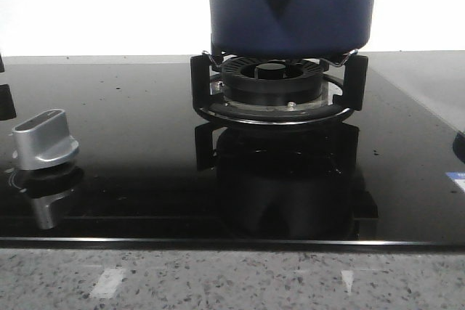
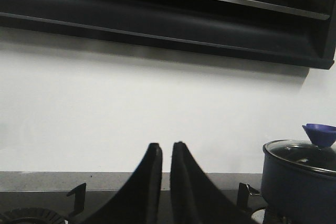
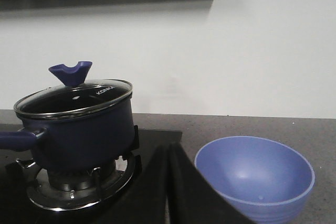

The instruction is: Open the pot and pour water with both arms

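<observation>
**Ana:** When I look at the front view, the pot [image 1: 290, 9] fills the upper middle of the frame. It stands on the black burner grate [image 1: 276, 88] of the glass cooktop [image 1: 131, 128]. A silver knob [image 1: 45, 139] is at the lower left. No gripper shows here.

**Ben:** And the left wrist view?

**Ana:** The left gripper [image 2: 166, 153] is at the bottom centre. Its two dark fingers stand almost together, with only a thin slit between them, and they hold nothing. The pot [image 2: 296, 190] is at the lower right, well apart, with the glass lid [image 2: 299, 155] on it and a blue lid knob [image 2: 320, 134] on top.

**Ben:** The right wrist view?

**Ana:** The right gripper [image 3: 168, 153] is at the bottom centre, its fingers pressed together, also empty. The pot [image 3: 79, 129] sits at the left, lid [image 3: 73, 98] still on, its handle [image 3: 16, 139] going toward the left edge. A blue bowl [image 3: 254, 177] stands at the lower right on the grey counter [image 3: 262, 124].

**Ben:** So which step is it?

**Ana:** I think the very beginning: nothing is opened yet. Next, one gripper must spread its fingers and reach the lid knob.
</observation>
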Tool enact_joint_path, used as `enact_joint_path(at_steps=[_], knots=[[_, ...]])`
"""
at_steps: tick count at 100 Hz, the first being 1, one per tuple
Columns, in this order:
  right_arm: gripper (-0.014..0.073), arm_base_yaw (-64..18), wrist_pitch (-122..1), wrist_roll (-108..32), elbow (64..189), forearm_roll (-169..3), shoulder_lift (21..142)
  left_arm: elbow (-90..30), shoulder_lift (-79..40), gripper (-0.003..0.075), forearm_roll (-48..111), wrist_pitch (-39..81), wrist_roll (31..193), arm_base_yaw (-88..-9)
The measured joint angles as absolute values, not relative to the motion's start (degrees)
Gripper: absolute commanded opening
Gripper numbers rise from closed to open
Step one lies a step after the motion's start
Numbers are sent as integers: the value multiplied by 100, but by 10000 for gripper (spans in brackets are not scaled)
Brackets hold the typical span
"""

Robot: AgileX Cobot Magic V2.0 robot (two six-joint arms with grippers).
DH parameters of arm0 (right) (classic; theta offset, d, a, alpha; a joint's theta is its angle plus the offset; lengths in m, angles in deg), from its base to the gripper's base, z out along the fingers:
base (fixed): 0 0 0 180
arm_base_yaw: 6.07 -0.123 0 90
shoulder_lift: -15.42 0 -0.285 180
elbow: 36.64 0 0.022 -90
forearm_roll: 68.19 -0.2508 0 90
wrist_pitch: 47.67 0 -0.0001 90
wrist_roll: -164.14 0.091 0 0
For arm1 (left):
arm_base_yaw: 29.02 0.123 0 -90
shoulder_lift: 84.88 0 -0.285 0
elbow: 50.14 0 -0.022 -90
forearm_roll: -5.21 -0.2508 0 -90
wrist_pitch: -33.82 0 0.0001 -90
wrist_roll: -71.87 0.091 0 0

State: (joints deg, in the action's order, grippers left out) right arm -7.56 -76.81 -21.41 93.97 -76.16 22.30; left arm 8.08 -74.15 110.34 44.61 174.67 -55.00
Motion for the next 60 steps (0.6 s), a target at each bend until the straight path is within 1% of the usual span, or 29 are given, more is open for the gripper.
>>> enact_joint_path(at_steps=[60], knots=[[-67,-756,-7681,-2141,9397,-7616,2230,870,-7447,-11,11056,4499,17467,-5500]])
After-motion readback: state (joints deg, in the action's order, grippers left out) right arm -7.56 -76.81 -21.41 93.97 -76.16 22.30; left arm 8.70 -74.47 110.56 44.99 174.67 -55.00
